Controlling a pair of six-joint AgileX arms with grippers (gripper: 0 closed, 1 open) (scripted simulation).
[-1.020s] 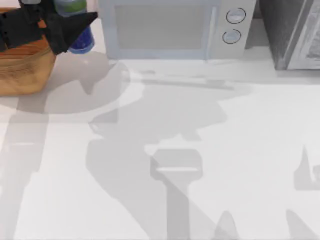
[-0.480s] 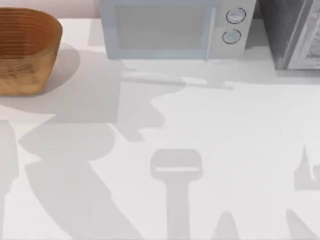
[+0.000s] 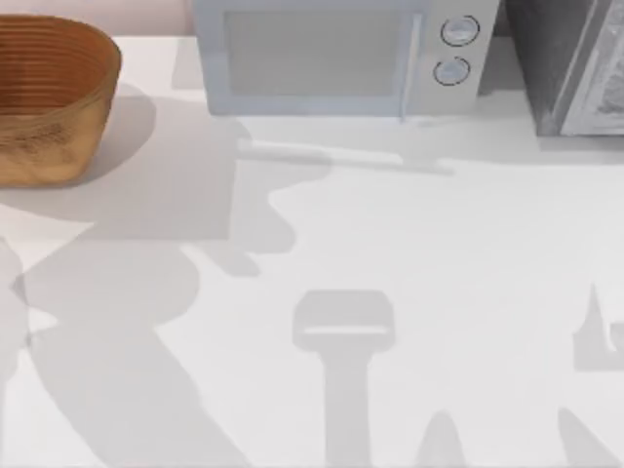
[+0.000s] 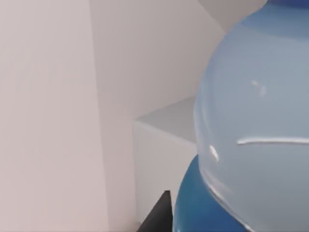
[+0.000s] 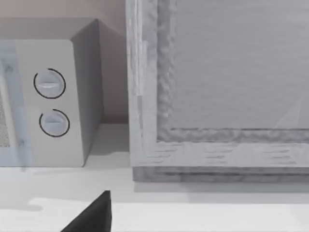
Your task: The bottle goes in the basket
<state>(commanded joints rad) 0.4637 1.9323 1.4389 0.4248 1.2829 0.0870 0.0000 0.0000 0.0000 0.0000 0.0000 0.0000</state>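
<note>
Basket (image 3: 44, 97): round, light-brown ribbed wicker, standing at the far left of the white table (image 3: 468, 292) in the top view, its left part cut off by the frame edge; what can be seen of its interior holds nothing. Bottle (image 4: 256, 125): seen very close in the left wrist view as a pale clear-blue rounded body over a darker blue band, cut off at the frame edges so that the cap and label are hard to make out; it appears to be carried at the left gripper, against a pale wall. Left gripper (image 4: 157, 218): one dark fingertip shows just beside the bottle's darker band, and whether the fingers are clamped on the bottle cannot be told. Right gripper (image 5: 91, 215): one dark fingertip at the frame edge of the right wrist view, above the table; the spacing of its fingers cannot be told. Microwave (image 3: 336, 54): white, two round dials, at the table's back, right of the basket. Grey cabinet (image 5: 217, 87): just beside the microwave at the back right, partly cropped. Arm shadows lie across the table.
</note>
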